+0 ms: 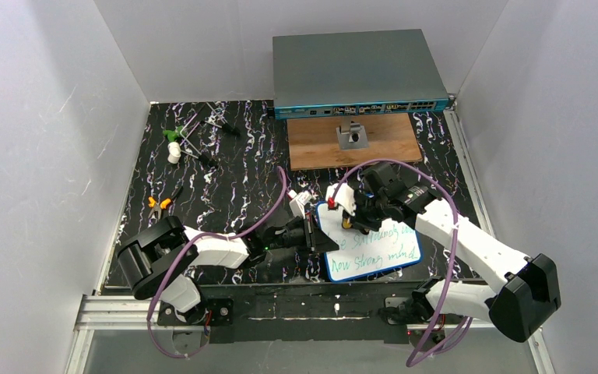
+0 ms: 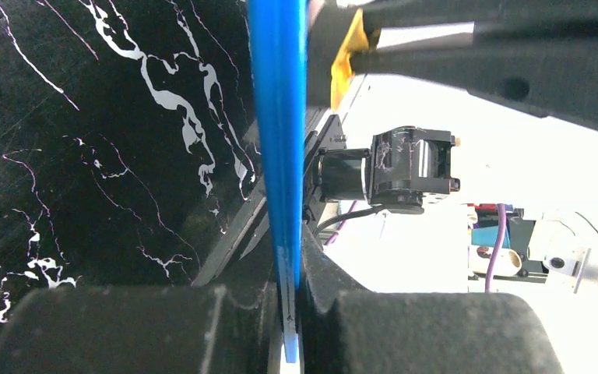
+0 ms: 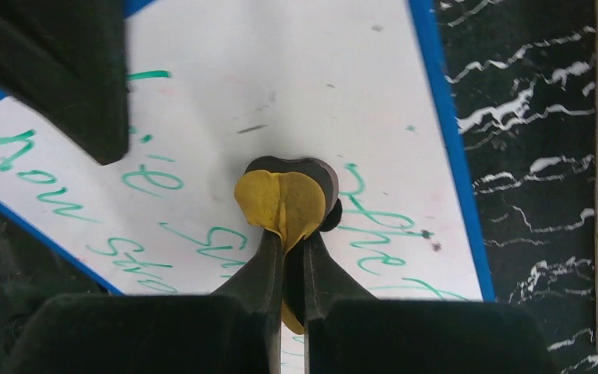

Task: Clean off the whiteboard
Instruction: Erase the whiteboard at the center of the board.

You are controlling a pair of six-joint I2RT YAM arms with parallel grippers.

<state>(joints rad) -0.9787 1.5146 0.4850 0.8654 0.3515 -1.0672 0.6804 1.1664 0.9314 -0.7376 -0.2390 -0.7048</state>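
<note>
Whiteboard (image 1: 381,257): held at 5 o'clock above surface (image 1: 226,171), green lines not yet wiped.
Left jaws: clamped its 9 o'clock blue rim (image 2: 279,117), likely steadying.
Right jaws: shut on yellow pad (image 3: 280,204), pressed down for wiping.

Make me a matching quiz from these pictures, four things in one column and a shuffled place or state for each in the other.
1 left tool
2 right tool
3 whiteboard
4 grey box

A behind the wooden board
B shut on a yellow pad
C carries green writing
D shut on the blue rim

Pairs: 1-D, 2-B, 3-C, 4-A
</note>
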